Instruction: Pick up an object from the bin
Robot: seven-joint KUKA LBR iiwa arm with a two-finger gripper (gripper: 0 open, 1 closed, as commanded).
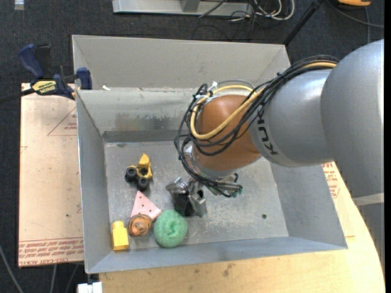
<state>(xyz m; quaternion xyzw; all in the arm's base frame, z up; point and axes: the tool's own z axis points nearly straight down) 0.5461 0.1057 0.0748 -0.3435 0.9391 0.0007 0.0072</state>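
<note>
My gripper (189,201) hangs low over the bin floor near its middle, just above and to the right of a green fuzzy ball (170,229). Left of the gripper a pink triangular piece (145,205) lies flat. Below that piece sits a small round orange-brown thing (139,224), touching the green ball's left side. I see nothing held in the gripper.
A yellow block (120,235) lies in the front left corner. A yellow and black toy (139,171) sits further back on the left. The arm with its orange cover and cables hangs over the bin's middle and right.
</note>
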